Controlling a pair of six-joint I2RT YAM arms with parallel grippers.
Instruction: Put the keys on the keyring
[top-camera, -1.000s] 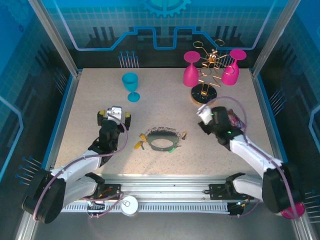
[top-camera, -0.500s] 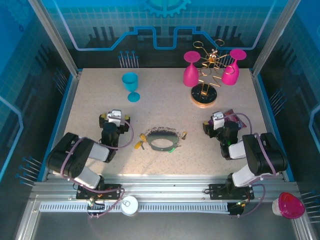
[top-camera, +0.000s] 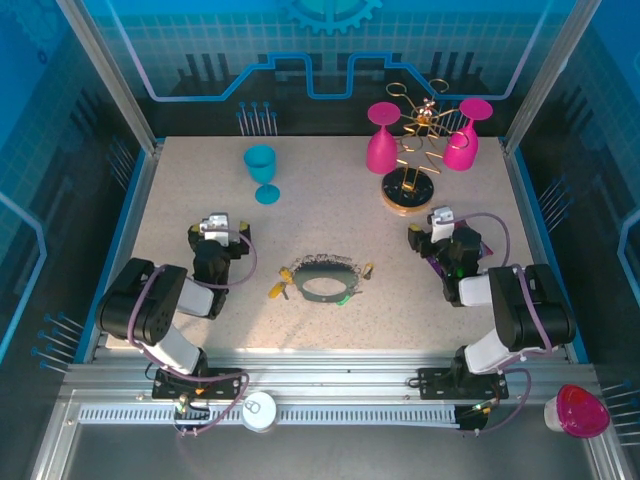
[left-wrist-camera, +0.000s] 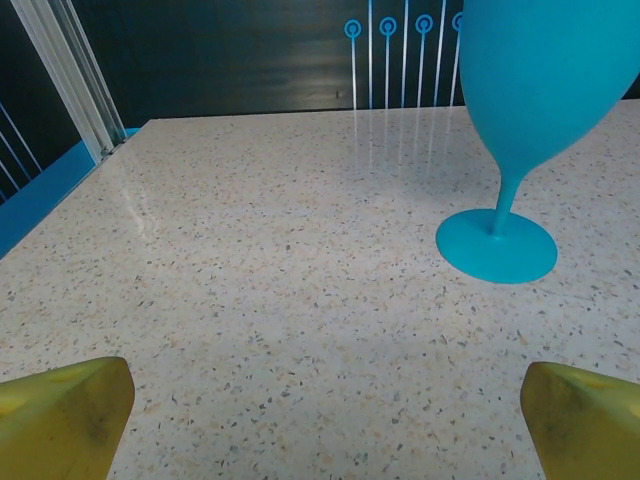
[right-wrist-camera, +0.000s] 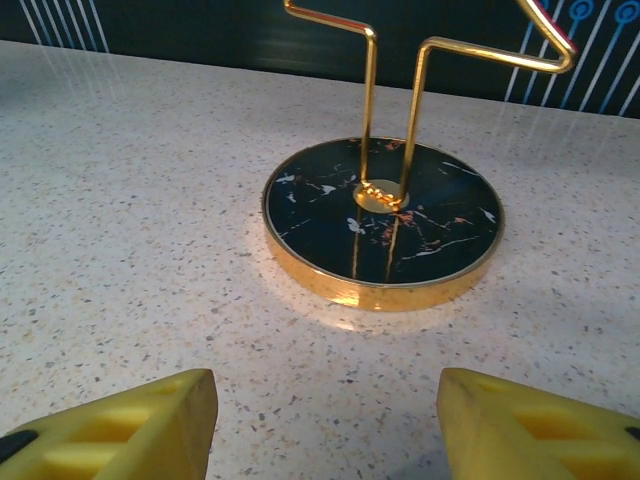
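Both arms have folded back toward their bases over the last second. The right arm, stretched out before, now sits bunched up. A pink cup (top-camera: 577, 411) that it covered now shows at the near right corner.

From above, the left tool (top-camera: 217, 234) and right tool (top-camera: 440, 228) both point away from the bases, too small here to judge their jaws. The keyring (top-camera: 325, 278) lies flat on the tabletop (top-camera: 200, 180) between them, to the left tool's right and the right tool's left, a little behind both and touching neither. The keys (top-camera: 280, 284) cluster at its rim. Yellow heads lie on the side toward the left tool, another yellow one (top-camera: 368, 269) lies toward the right tool, and a green one (top-camera: 343, 298) lies at the near edge. Whether any is threaded on the loop is too fine to tell. Two pink goblets (top-camera: 381, 142) hang foot-up on the gold rack (top-camera: 407, 190), ahead of the right tool.

At the left wrist, the left tool (left-wrist-camera: 325, 400) stands wide apart. Its yellow fingers (left-wrist-camera: 60, 415) are cut off at the bottom corners, with bare tabletop between them. A blue goblet (left-wrist-camera: 520, 90) stands upright ahead and to the right, its bowl cropped by the top edge.

At the right wrist, the right tool (right-wrist-camera: 325, 400) is likewise spread, with nothing between its yellow fingers (right-wrist-camera: 120, 425). The gold rack's round base (right-wrist-camera: 383, 220), black-marbled with a gilt rim, sits straight ahead. Its wire stems run out of frame above.
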